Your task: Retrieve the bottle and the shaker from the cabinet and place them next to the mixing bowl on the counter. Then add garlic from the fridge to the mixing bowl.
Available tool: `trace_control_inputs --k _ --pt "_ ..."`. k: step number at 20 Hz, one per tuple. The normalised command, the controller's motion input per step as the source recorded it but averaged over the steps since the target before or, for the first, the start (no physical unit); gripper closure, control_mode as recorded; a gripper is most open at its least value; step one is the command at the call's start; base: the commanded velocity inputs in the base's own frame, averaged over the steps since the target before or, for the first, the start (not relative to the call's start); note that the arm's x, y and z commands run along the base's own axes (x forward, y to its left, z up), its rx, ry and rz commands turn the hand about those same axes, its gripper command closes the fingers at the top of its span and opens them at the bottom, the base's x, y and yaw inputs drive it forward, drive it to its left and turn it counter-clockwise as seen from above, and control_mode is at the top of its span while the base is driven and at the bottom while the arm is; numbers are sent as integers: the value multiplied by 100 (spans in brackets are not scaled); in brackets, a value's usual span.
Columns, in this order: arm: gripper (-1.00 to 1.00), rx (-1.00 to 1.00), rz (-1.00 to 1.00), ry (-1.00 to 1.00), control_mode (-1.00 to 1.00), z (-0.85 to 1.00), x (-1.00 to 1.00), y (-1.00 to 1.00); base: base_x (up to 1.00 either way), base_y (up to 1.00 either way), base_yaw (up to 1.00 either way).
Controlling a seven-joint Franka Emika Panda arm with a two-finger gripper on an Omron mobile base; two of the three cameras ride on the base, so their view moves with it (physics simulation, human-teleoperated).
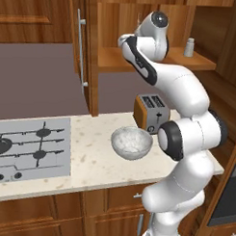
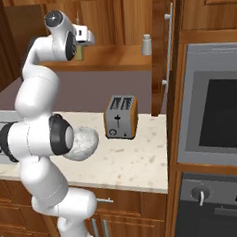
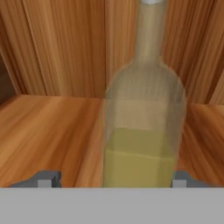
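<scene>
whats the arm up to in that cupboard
The arm has its gripper up in the open cabinet, lined up on the bottle of yellow-green oil standing on the shelf. The fingertips sit either side of the bottle, wide apart, so it isn't gripped yet. The shaker stands further along the same shelf. Down on the counter, the mixing bowl waits in front of the toaster.

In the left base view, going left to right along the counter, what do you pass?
Gas hob → mixing bowl → toaster, all standing on the counter.
</scene>
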Motion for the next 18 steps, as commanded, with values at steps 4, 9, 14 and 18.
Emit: trace_control_inputs --k 4,9,14,18 --pt "100 0 0 0 -100 0 4 0 0 0 0" --pt "100 0 0 0 -100 0 0 0 0 0 0" --pt "100 0 0 -10 -100 0 -8 -4 0 0 0" --pt "100 4 -2 -19 -100 0 -51 -8 0 0 0"
